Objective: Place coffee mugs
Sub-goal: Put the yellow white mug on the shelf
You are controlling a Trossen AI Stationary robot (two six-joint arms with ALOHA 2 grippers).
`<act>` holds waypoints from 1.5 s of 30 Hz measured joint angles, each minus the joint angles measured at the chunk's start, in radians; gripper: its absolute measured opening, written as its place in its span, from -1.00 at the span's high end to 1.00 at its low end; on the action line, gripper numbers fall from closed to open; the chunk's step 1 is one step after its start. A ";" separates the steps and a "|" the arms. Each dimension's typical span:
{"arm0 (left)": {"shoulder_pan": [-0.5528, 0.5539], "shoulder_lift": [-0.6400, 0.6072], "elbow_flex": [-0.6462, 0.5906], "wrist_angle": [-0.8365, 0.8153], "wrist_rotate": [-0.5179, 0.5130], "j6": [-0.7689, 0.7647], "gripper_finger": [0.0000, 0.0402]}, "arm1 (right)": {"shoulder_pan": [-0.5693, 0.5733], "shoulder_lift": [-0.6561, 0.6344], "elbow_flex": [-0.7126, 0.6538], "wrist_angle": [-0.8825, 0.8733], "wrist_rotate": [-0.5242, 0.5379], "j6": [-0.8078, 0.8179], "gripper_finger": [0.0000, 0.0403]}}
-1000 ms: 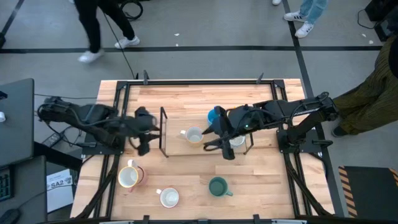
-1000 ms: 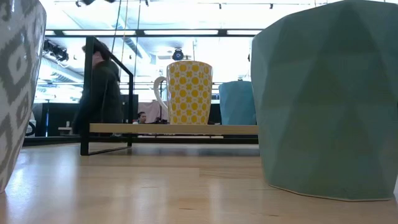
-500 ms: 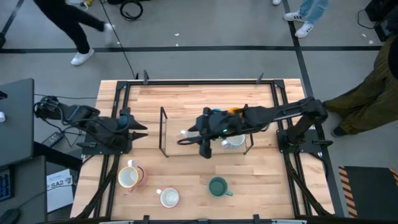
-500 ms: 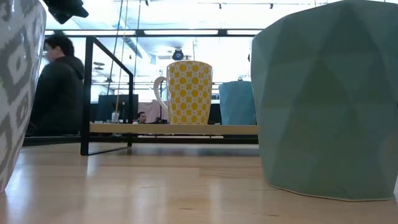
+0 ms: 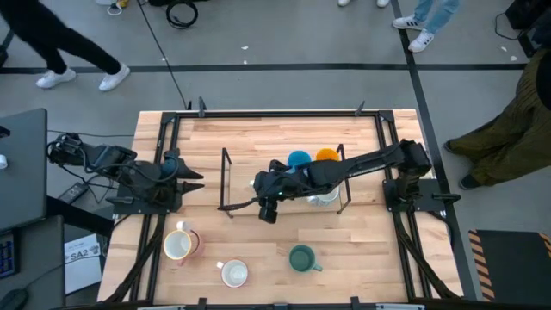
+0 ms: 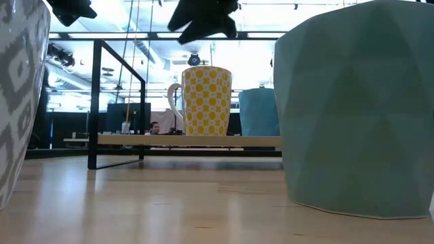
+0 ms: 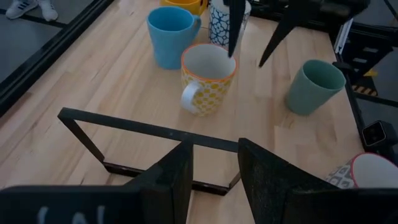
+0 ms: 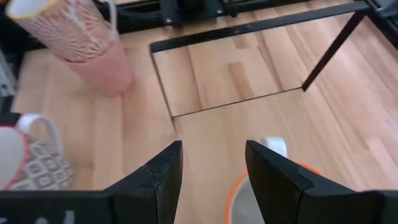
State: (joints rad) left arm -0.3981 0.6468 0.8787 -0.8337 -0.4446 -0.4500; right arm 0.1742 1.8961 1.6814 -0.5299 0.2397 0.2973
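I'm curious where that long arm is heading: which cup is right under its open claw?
The yellow-patterned mug with the orange rim: the right gripper hangs open just above it, while the blue, dark green and other mugs sit farther off.

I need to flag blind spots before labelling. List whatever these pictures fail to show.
- High view: the yellow-patterned mug is largely hidden under the right pincer and its arm.
- Low view: the teal mug and the grey-patterned mug are cut off by the picture's edges, so neither handle shows.
- Right wrist view: the pink mug is cut off by the top edge.
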 joint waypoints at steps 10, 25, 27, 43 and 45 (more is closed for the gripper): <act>0.000 0.000 0.000 0.008 0.000 -0.002 0.34 | 0.000 0.017 0.000 -0.043 0.067 0.034 0.10; 0.000 0.000 0.000 0.012 0.000 -0.002 0.34 | 0.000 0.017 -0.075 -0.053 0.080 0.105 0.10; 0.000 0.000 0.000 0.012 0.000 -0.002 0.34 | 0.000 0.016 -0.080 -0.030 0.076 0.108 0.10; 0.000 0.000 0.000 0.012 0.000 -0.003 0.34 | -0.001 0.016 -0.124 -0.002 0.035 0.119 0.20; 0.000 0.000 0.000 0.012 0.000 -0.003 0.34 | -0.003 0.016 -0.124 -0.003 0.027 0.119 0.27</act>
State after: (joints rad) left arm -0.3981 0.6472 0.8787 -0.8219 -0.4442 -0.4534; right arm 0.1713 1.9121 1.5578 -0.5326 0.2663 0.4164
